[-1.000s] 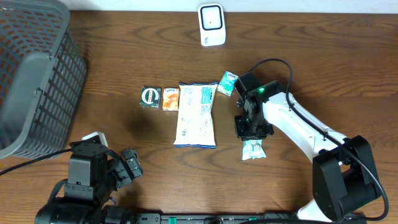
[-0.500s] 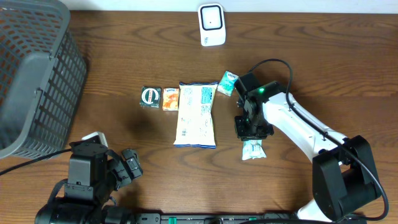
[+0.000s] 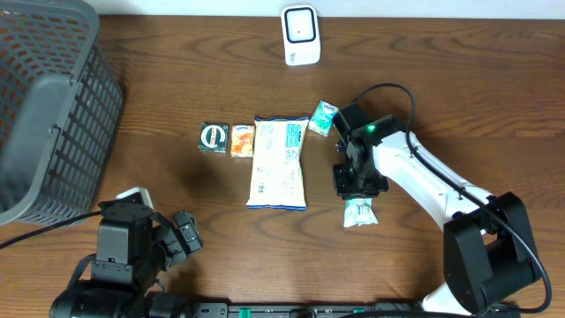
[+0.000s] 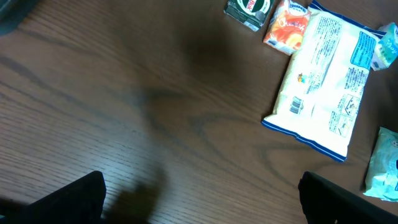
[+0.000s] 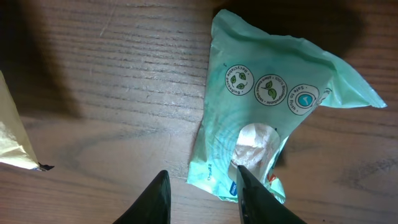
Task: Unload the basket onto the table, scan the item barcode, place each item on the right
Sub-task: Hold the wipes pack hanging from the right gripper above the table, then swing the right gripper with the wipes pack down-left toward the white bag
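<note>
Green packet [image 5: 273, 87] lies flat on the wooden table [image 3: 177, 88], right of centre, with its near-left corner under the right gripper [image 5: 201, 175]. The jaws stand narrowly parted. One finger is over bare wood just left of the packet. The other crosses the packet's near edge, by a white patch on the wrapper. The packet is not pinched between them, and whether the pad actually touches the wrapper cannot be told. From overhead, the gripper body sits just on the far side of the packet, pointing down at it.

Left of this hand lies a long white and blue bag [image 3: 278, 162]. At that bag's far-right corner sits a small teal box [image 3: 323, 117]. An orange packet [image 3: 243, 140] lies just beside the bag's far-left corner, and a dark green box [image 3: 213, 137] lies against the orange packet's left side. The white scanner [image 3: 300, 35] stands at the far edge of the table, well apart from the green packet.

The left gripper [image 4: 200, 186] hangs over bare wood at the near left, spread wide, with nothing between its fingers and touching nothing. A grey mesh basket [image 3: 53, 106] fills the far-left corner.
</note>
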Controlling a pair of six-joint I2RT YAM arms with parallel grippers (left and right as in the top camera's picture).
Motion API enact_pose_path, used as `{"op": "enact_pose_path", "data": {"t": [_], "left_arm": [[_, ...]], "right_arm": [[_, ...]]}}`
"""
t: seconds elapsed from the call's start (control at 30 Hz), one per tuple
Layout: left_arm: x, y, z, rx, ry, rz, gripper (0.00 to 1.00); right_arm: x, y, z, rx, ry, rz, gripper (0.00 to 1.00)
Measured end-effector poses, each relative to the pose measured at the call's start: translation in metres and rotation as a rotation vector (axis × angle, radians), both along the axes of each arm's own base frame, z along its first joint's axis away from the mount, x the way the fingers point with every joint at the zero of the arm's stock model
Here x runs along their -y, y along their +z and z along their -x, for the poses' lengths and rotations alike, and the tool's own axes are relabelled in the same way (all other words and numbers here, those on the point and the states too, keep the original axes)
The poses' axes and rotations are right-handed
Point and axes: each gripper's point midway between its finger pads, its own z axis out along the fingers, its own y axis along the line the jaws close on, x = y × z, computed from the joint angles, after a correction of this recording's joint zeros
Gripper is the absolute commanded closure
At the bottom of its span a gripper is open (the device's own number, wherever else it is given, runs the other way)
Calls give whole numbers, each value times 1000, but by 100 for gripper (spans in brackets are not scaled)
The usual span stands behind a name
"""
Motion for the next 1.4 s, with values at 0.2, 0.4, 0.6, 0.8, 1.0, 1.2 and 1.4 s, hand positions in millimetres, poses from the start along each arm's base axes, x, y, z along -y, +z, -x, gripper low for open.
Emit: {"op": "enact_pose_path", "data": {"t": [0.2,0.4,0.6,0.8,1.0,1.2,1.4], "left_arm": [[0,0,0,0,0,0,2],[0,0,0,0,0,0,3],[0,0,0,0,0,0,2],[0,0,0,0,0,0,2],[0,0,0,0,0,0,2],[0,0,0,0,0,0,2],[0,0,0,0,0,0,2]], "right_arm": [[-2,0,-3,14,0,-7,73],[0,-1,-8,37,2,6,76],[4,-1,-11,49,-5,31,75],[0,-1,-11,61,-8,33,70],[-3,-2,-9,85,2,80,64],[7,-10,-3,108,-23,170,57],[10,-25,-6,150,-43,186,54]]}}
